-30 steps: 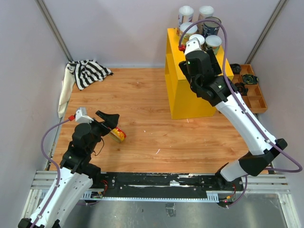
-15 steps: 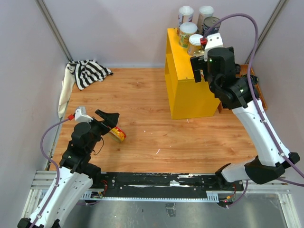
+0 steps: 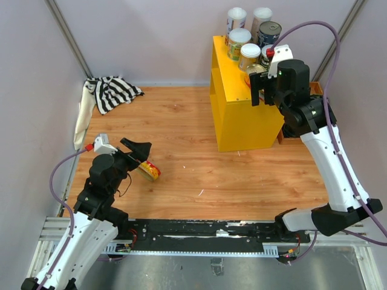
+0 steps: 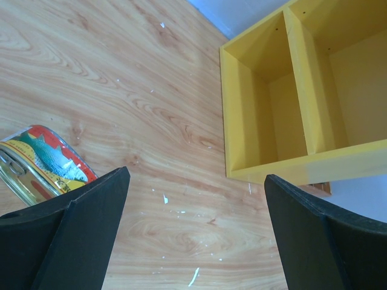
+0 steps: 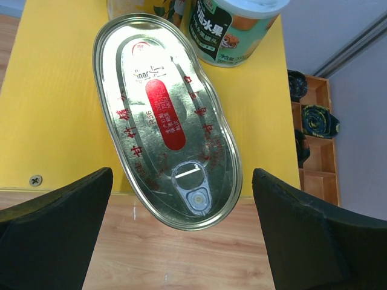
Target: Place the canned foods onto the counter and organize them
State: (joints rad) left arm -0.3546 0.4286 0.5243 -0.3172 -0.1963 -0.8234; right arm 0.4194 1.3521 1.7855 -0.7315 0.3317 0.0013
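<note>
The right gripper (image 5: 181, 175) hangs over the top of the yellow cabinet (image 5: 54, 109), jaws spread wide and holding nothing. Its two black fingers (image 5: 54, 235) fill the lower corners of the wrist view, either side of an oval tin (image 5: 166, 115) and clear of it. The tin lies flat on the yellow top, lid up, with its pull tab (image 5: 196, 196) toward the bottom of the frame. The bare metal lid carries red Chinese characters around a red oval patch whose small white print is too fine to read. The tin's lower end shows past the cabinet's front edge here; whether it truly overhangs I cannot tell.

Just above it stands a white-lidded can with a teal label (image 5: 233, 33) bearing white Chinese characters on a dark patch. A second can (image 5: 142, 7), yellow and green, is cut off by the top edge. At the right edge sits a wooden tray (image 5: 329, 145) holding dark rolled-up cloths (image 5: 319, 121).

In the overhead view a cluster of round cans (image 3: 239, 41) stands at the cabinet's far end, upper middle of the frame, mostly white-lidded, with one dark can (image 3: 269, 31) topped in metal.

At lower left the left gripper (image 4: 196, 175) is well above the wooden floor (image 4: 151, 90), also wide open and empty. A fish can (image 4: 45, 166) lies on its side at the left edge of that wrist view — beside the left-hand finger, not between the two. Its red and yellow label shows a fish. A striped cloth (image 3: 112, 90) lies at the overhead view's upper left
</note>
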